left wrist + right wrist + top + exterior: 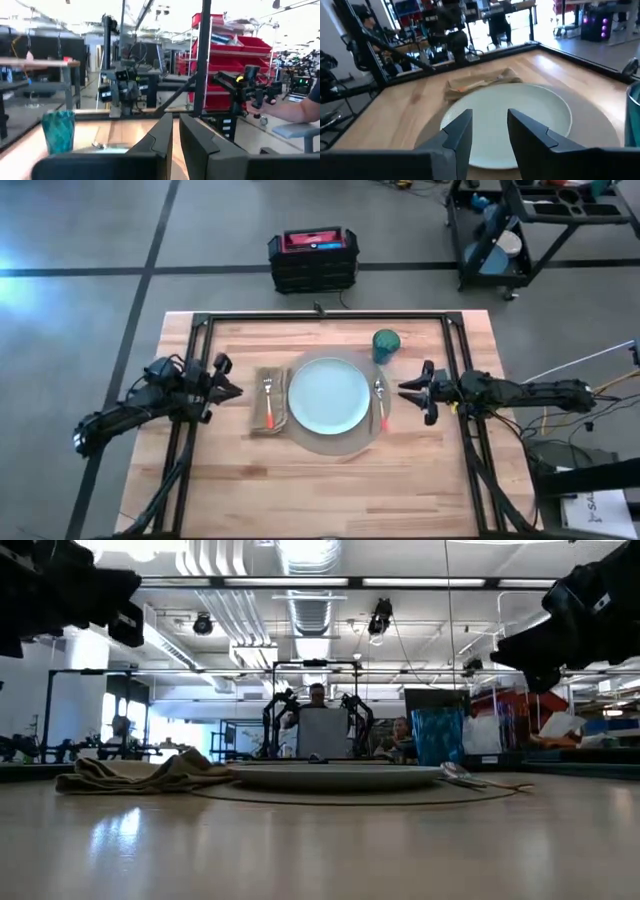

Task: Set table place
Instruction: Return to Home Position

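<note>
From the near edge, the table (330, 490) is bare wood up to the round mat (330, 444), and the whole place looks laid out and finished to me. The plate (329, 397) sits in the middle of the mat. It looks stiff, smooth and breakable, so I would take it only by the rim, since the flat middle offers nothing to pinch. Left of it, half on the mat, lies the rumpled napkin (258, 420) with the fork (268, 402) on top. The cloth is soft and limp, best pinched at a fold, though lifting it would probably spill the fork. The spoon (381, 402) lies on the mat just right of the plate. Both pieces are thin, stiff and light, lying flat, and the orange handle looks like the surest place to close on, squarely across it. The left gripper (228, 385) hangs above the table just left of the napkin, its fingers parted by only a narrow slot and holding nothing. The right gripper (410, 392) hangs just right of the mat, fingers clearly spread and also empty. Farther back, at the mat's far right edge, the cup (386, 342) stands upright. It is small and likely light and easy to tip, so I would grip it across its wall. Beyond the table a person (317, 693) sits watching.
</note>
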